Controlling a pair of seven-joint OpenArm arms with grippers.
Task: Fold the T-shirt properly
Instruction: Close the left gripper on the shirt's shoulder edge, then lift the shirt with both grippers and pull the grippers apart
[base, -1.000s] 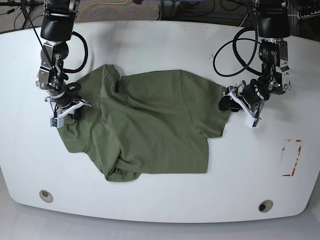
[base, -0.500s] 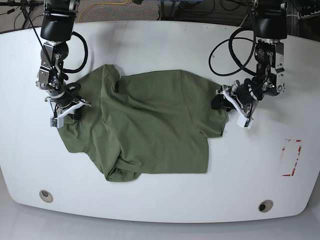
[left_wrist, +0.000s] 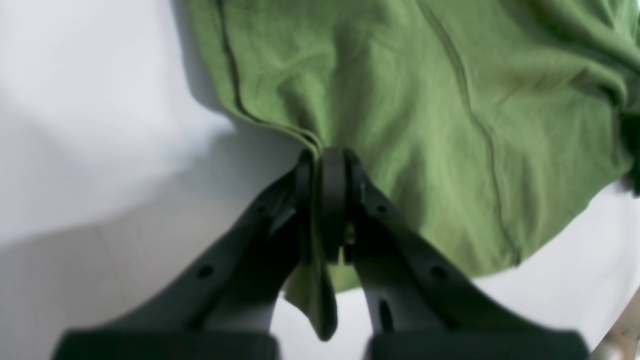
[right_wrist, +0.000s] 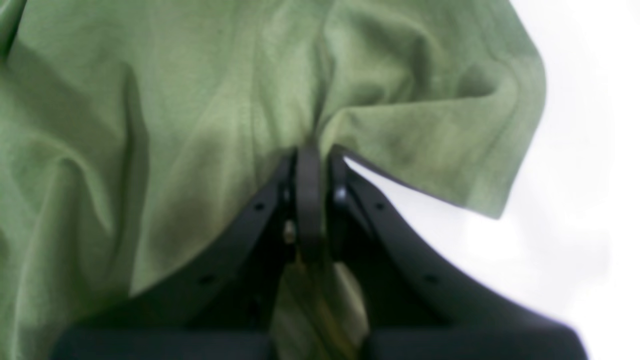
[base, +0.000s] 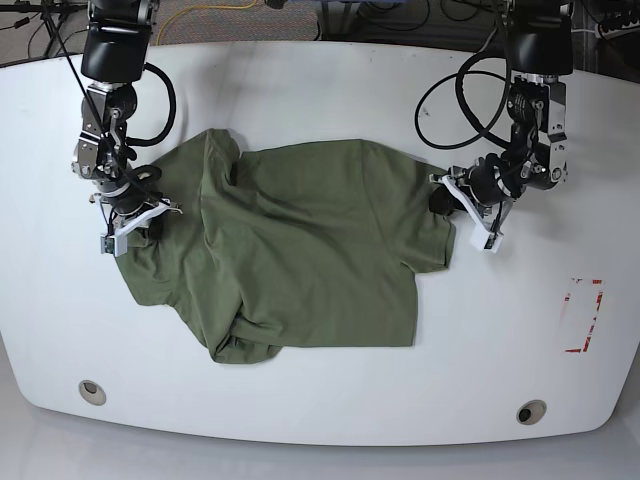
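While the T-shirt (base: 290, 250) lies rumpled across the middle of the table (base: 320, 400), the left gripper (left_wrist: 325, 160) is clamped on its sleeve hem at one side, and the right gripper (right_wrist: 310, 155) is clamped on a fold of cloth at the opposite side.

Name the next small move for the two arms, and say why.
Probably lift both ends slightly and draw them apart to flatten the T-shirt. The left end effector is shut on its hem edge, the right end effector is shut on the opposite edge, and the cloth between lies rumpled on the table.
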